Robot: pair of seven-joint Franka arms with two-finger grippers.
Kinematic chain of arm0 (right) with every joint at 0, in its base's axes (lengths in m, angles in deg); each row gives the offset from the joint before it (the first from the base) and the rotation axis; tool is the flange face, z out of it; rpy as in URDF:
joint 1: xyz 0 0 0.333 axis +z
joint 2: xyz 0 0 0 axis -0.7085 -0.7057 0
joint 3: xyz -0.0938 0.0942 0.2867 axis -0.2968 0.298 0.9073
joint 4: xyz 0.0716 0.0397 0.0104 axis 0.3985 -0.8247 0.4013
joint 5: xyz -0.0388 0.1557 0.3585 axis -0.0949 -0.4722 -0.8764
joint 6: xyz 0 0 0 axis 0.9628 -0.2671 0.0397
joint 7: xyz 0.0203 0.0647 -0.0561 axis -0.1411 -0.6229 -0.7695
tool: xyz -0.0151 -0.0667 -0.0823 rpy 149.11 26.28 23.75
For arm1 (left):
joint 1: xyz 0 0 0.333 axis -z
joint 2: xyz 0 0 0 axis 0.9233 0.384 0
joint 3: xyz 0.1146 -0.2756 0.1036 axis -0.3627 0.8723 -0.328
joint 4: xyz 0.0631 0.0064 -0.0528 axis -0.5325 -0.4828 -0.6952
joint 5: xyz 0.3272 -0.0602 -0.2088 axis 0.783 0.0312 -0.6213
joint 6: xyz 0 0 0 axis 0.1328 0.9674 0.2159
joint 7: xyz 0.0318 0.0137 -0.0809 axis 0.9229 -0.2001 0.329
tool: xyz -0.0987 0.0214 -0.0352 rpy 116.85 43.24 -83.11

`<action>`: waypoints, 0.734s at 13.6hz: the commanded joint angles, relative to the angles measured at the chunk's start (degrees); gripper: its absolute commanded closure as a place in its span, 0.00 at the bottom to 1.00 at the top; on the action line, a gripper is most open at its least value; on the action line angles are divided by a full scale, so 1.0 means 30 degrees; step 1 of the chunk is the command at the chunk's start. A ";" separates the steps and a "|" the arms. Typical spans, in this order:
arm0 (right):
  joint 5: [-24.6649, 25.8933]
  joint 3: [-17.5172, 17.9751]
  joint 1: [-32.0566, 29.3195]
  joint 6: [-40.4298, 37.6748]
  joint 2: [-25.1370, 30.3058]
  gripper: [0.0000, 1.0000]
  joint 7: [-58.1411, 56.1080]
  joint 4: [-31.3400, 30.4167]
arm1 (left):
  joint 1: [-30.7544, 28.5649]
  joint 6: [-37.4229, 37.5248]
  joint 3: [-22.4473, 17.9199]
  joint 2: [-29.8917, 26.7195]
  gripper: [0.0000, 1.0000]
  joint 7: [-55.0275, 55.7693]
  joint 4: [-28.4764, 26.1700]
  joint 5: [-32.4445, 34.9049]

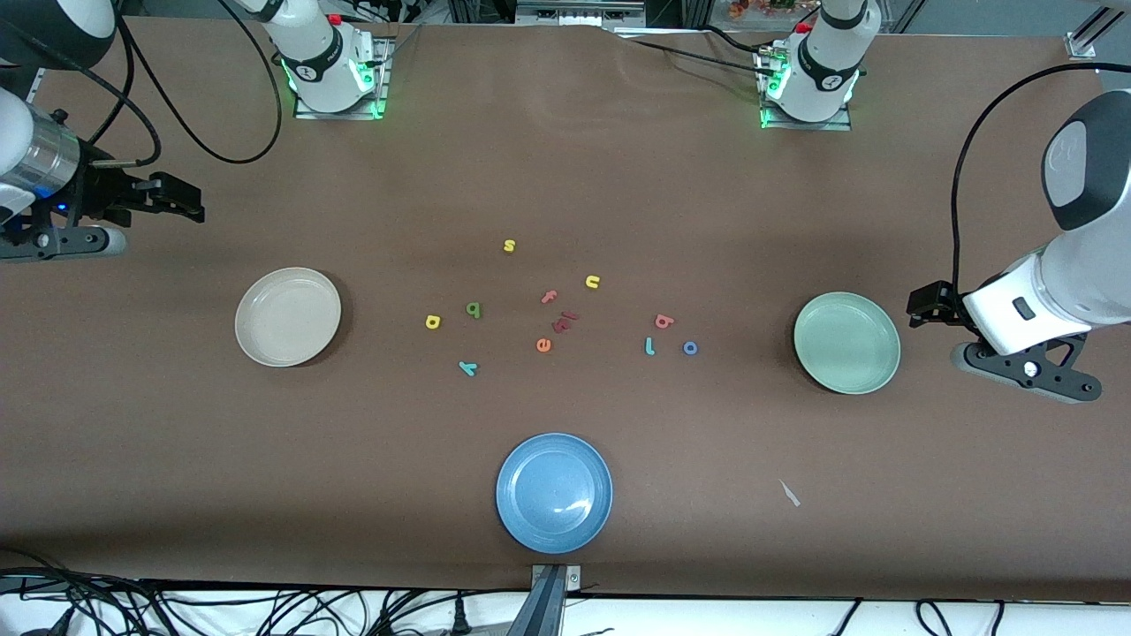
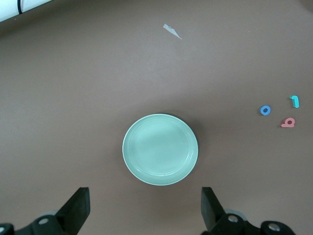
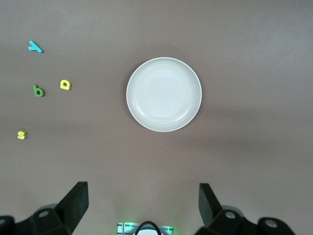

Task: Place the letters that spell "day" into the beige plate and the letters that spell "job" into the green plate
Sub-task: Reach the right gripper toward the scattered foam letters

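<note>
The beige plate lies empty toward the right arm's end, the green plate empty toward the left arm's end. Between them on the table lie the yellow a, green d, teal y, teal j, blue o and pinkish-red b. My right gripper hovers open over bare table beside the beige plate. My left gripper hovers open beside the green plate. Neither holds anything.
A blue plate sits nearest the front camera, mid-table. Other letters lie among the task's: yellow s, yellow u, pink f, dark red pieces, orange e. A pale scrap lies on the cloth.
</note>
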 commanded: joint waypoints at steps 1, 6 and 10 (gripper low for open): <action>-0.0254 -0.0033 0.0123 -0.0450 0.0034 0.00 0.0167 0.0187 | -0.0023 -0.0052 -0.0065 -0.0164 0.00 -0.0402 -0.0127 -0.0310; -0.0342 -0.0033 0.0795 -0.0364 -0.0112 0.00 0.0197 0.0158 | 0.0123 -0.0052 -0.0036 -0.0193 0.00 -0.0402 -0.0069 -0.0310; -0.0342 -0.0033 0.1499 0.0017 -0.0405 0.00 0.0371 0.0129 | 0.0123 -0.0023 -0.0066 -0.0222 0.00 -0.0402 -0.0069 -0.0281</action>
